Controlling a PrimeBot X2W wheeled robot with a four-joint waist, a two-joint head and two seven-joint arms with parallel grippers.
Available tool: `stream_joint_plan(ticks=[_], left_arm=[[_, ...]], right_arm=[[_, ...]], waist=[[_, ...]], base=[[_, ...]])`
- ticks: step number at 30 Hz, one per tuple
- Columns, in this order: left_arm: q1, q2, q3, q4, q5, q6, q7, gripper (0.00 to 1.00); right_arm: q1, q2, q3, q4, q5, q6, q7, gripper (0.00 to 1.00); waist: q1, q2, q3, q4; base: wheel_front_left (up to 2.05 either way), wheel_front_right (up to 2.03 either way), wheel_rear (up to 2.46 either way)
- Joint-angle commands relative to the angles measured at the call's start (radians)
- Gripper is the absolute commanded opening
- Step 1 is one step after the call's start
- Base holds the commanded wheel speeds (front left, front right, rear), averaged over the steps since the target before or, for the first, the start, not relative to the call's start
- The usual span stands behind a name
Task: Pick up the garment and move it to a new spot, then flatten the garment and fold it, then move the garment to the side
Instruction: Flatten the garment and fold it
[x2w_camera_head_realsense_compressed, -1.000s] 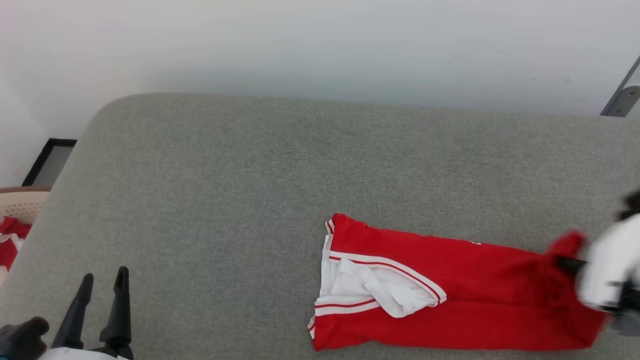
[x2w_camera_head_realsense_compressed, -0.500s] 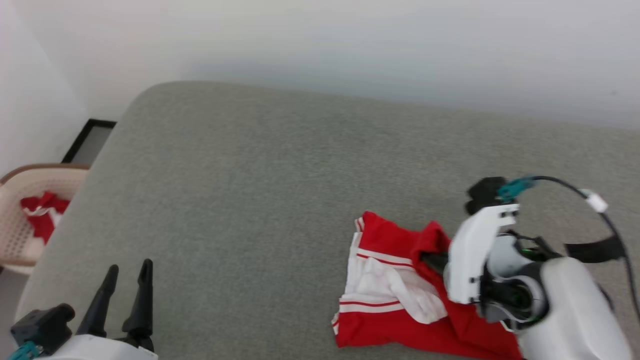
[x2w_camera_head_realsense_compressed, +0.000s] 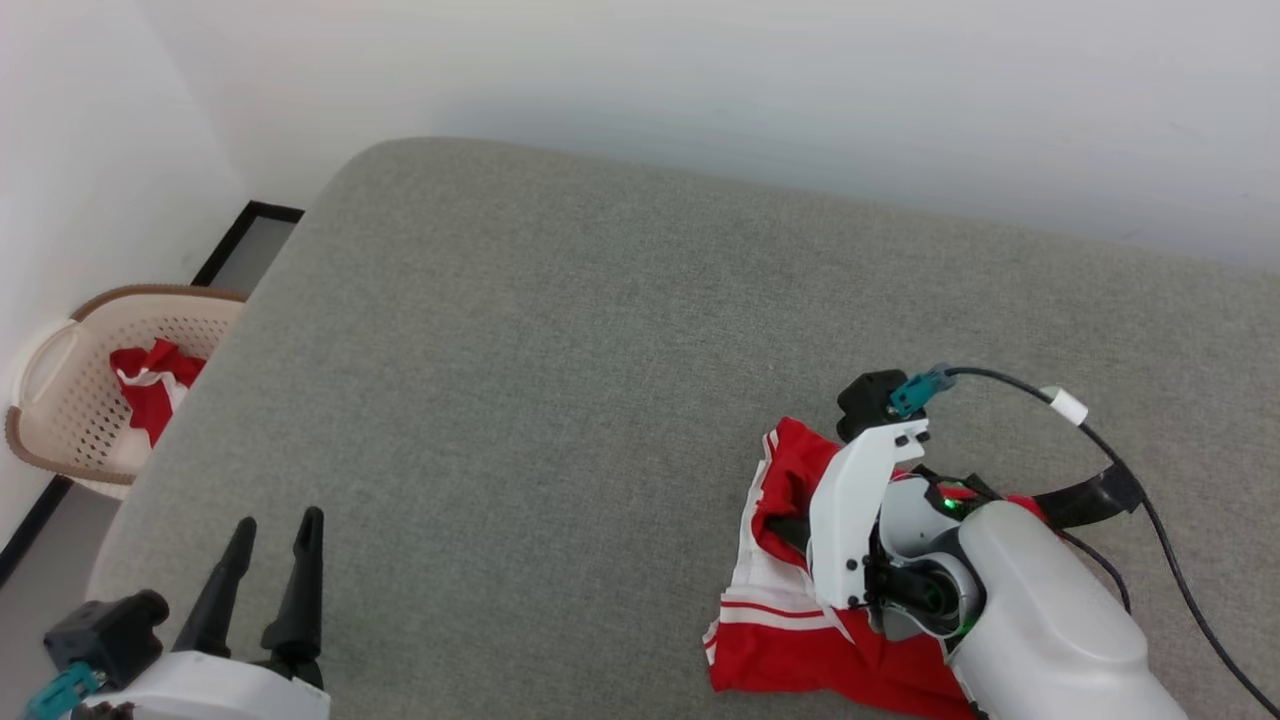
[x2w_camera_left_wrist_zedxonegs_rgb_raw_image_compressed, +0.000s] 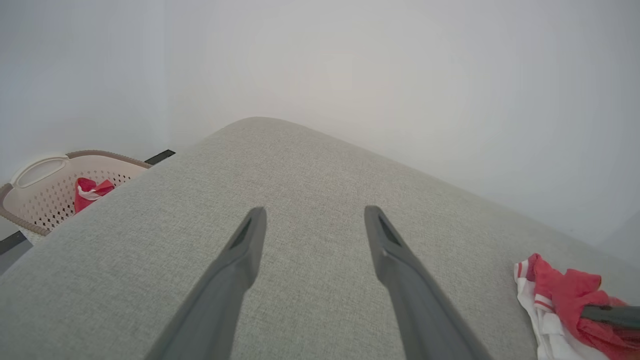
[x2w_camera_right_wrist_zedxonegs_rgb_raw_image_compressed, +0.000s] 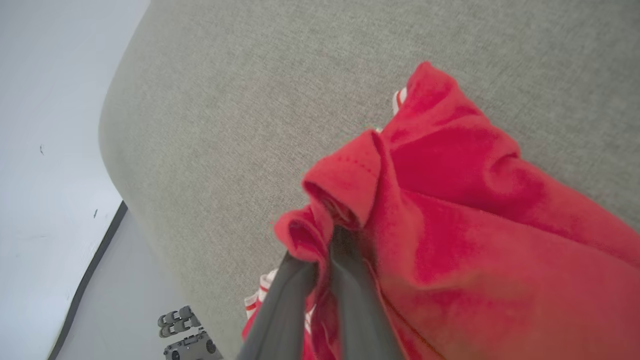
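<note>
We see the garment (x2w_camera_head_realsense_compressed: 790, 640) bunched up on the grey cushion (x2w_camera_head_realsense_compressed: 560, 330), toward its near R part in the head view; the far half of the cushion is bare. It's red w/ white-and-red striped trim, and white lining shows along its L edge.

The R gripper (x2w_camera_right_wrist_zedxonegs_rgb_raw_image_compressed: 325, 260) is pinched narrow on a rolled red hem. In the R wrist view its 2 dark fingers sit almost together w/ their tips buried in the fold, and the cloth drapes over & past them to the R. In the head view that pinched part stands raised above the rest of the garment, which lies crumpled on the cushion, partly hidden behind the white wrist housing. A black cable (x2w_camera_head_realsense_compressed: 1010, 385) w/ a teal plug loops off the wrist over the cushion.

The L gripper (x2w_camera_head_realsense_compressed: 278, 525) hovers at the lower L, well apart from the garment, its 2 fingers spread wide w/ nothing btwn them. The L wrist view shows bare cushion in the gap and the garment far off at the R edge.

Off the cushion's L end, by the white wall (x2w_camera_head_realsense_compressed: 700, 80), sits a cream perforated basket (x2w_camera_head_realsense_compressed: 60, 400) w/ a brown rim. It holds another red-and-white cloth (x2w_camera_head_realsense_compressed: 150, 385).
</note>
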Motion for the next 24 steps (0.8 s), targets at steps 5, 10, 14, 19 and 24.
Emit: stream_joint_plan(ticks=[5,10,14,19,24], left_arm=[[-0.022,-0.002,-0.012,0.017,-0.009,-0.007,-0.006,1.0],[-0.014,0.006,-0.007,0.025,-0.007,-0.005,-0.008,1.0],[0.002,0.01,0.005,0.025,0.0,-0.006,-0.008,1.0],[0.022,0.016,0.026,0.018,0.007,-0.005,-0.009,1.0],[0.041,0.021,0.044,0.003,0.019,-0.003,-0.009,1.0]], right_arm=[[-0.06,0.002,0.091,0.118,0.025,-0.002,-0.09,0.47],[-0.103,0.0,0.167,0.131,0.092,-0.002,-0.12,1.0],[-0.123,0.0,0.193,0.114,0.125,-0.002,-0.144,1.0],[-0.115,-0.026,0.198,0.048,0.143,-0.002,-0.187,1.0],[-0.073,-0.112,0.191,-0.059,0.137,-0.002,-0.267,1.0]], waist=[[0.0,-0.0001,0.001,0.003],[0.0,-0.0001,-0.006,-0.014],[0.0,-0.0001,-0.013,-0.044],[0.0,-0.0001,-0.025,-0.102],[0.0,-0.0001,-0.04,-0.166]], base=[[0.0,0.0,0.0],[0.0,0.0,0.0],[0.0,0.0,0.0],[0.0,0.0,0.0],[0.0,0.0,0.0]])
